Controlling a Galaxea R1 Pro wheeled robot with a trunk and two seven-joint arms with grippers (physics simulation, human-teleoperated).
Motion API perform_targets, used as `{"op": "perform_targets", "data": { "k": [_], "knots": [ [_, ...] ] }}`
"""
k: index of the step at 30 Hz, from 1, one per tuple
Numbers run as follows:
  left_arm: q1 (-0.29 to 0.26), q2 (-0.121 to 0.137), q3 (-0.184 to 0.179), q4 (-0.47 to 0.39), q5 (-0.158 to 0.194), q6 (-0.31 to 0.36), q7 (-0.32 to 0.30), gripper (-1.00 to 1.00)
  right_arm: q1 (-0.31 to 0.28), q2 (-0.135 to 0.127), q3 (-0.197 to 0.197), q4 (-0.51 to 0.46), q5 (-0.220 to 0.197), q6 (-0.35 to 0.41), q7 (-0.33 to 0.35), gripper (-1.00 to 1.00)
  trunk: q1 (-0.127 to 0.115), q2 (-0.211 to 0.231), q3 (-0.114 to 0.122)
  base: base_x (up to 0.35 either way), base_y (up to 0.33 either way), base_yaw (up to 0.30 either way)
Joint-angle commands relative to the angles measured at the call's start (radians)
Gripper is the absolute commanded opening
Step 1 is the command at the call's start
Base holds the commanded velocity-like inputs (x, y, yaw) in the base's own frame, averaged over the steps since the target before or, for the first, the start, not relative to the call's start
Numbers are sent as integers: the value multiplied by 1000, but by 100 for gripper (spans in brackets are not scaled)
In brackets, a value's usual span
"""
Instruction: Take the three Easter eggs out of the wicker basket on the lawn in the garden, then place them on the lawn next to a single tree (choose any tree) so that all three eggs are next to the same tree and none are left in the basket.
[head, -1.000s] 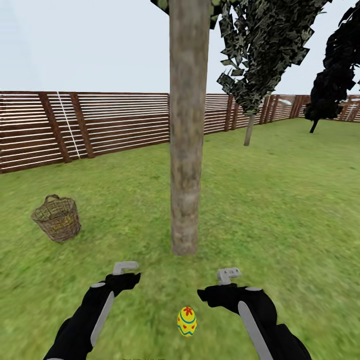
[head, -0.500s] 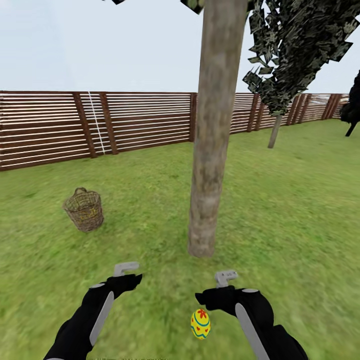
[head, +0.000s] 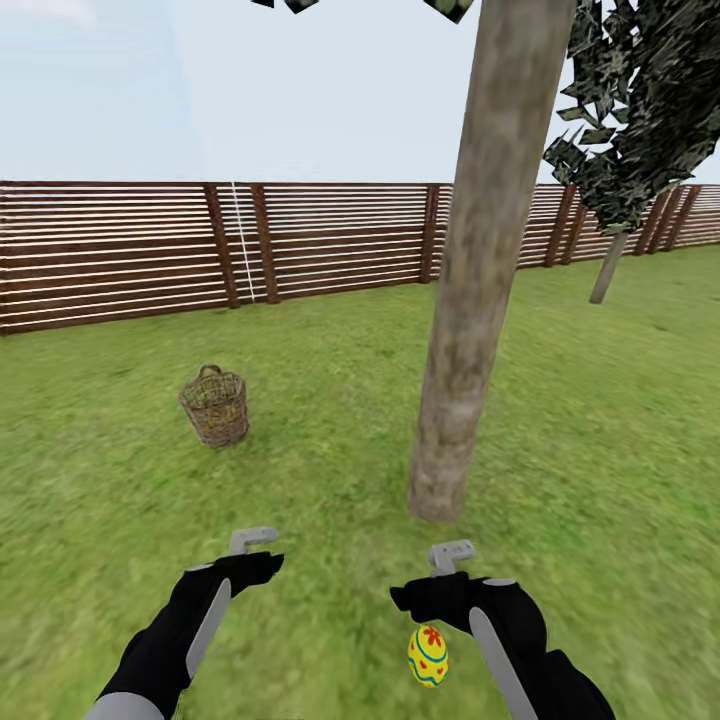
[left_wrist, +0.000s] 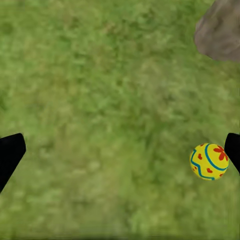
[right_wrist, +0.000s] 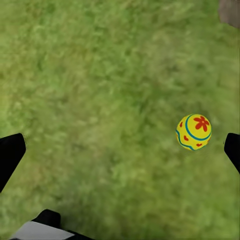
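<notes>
One yellow Easter egg (head: 428, 655) with red flowers and blue-green bands lies on the lawn (head: 300, 470), just beside my right forearm and a short way in front of the tree (head: 470, 300), whose thick grey-brown trunk leans right. The wicker basket (head: 215, 405) stands upright to the tree's left, farther off; what it holds is too small to tell. My left gripper (head: 262, 568) and right gripper (head: 412, 597) hang open over the grass, holding nothing. The left wrist view has the egg (left_wrist: 209, 161) near one fingertip (left_wrist: 10, 155). The right wrist view also has the egg (right_wrist: 194, 132).
A brown slat fence (head: 200, 250) runs along the back of the lawn. At the back right stands a thin-trunked tree (head: 608, 270) with grey-green foliage. Grass stretches between me and the basket. The trunk's base (left_wrist: 220, 30) appears in the left wrist view.
The whole view has swung left, so tree, basket and egg have slid rightward in the picture. The arms hold the same pose, both grippers still open.
</notes>
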Motion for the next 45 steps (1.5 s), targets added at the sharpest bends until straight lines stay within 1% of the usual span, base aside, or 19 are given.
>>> {"op": "perform_targets", "data": {
  "k": [1, 2, 4, 5, 8, 11, 16, 28, 45],
  "knots": [
    [-18, 7, 1, 37, 8, 0, 1, 100, 0, 0, -1, -1, -7, 4, -7, 100, -4, 7, 2, 0, 0, 275],
    [-29, 18, 1, 72, 9, -6, 1, 100, 0, -1, -1, -1, -8, 4, -7, 100, -8, 14, 4, 0, 0, 275],
    [-37, 30, 1, 102, 12, -14, 1, 100, 0, -1, -1, -1, -8, 4, -7, 100, -15, 28, 10, 0, 0, 275],
    [-43, 42, 2, 125, 15, -22, 1, 100, 0, -2, -2, -2, -10, 4, -6, 100, -19, 35, 12, 0, 0, 275],
    [-51, 55, 2, 156, 20, -35, 1, 100, 0, -2, -4, -2, -13, 4, -6, 100, -31, 56, 21, 0, 0, 276],
    [-59, 61, 2, 183, 23, -47, 1, 100, 0, -3, -6, -3, -15, 4, -5, 100, -42, 77, 30, 0, 0, 238],
    [-76, 64, 1, 233, 24, -77, 1, 100, 0, -2, -4, -4, -14, 4, -5, 100, -61, 112, 46, 0, 0, 87],
    [-80, 65, 1, 243, 24, -84, 1, 100, 0, -1, -1, -3, -12, 1, -6, 100, -107, 196, 83, 0, 0, 26],
    [-80, 65, 1, 242, 25, -85, 1, 100, 0, 0, 4, -3, -7, -16, -7, 100, -173, 315, 129, 0, 0, 246]
  ]
}}
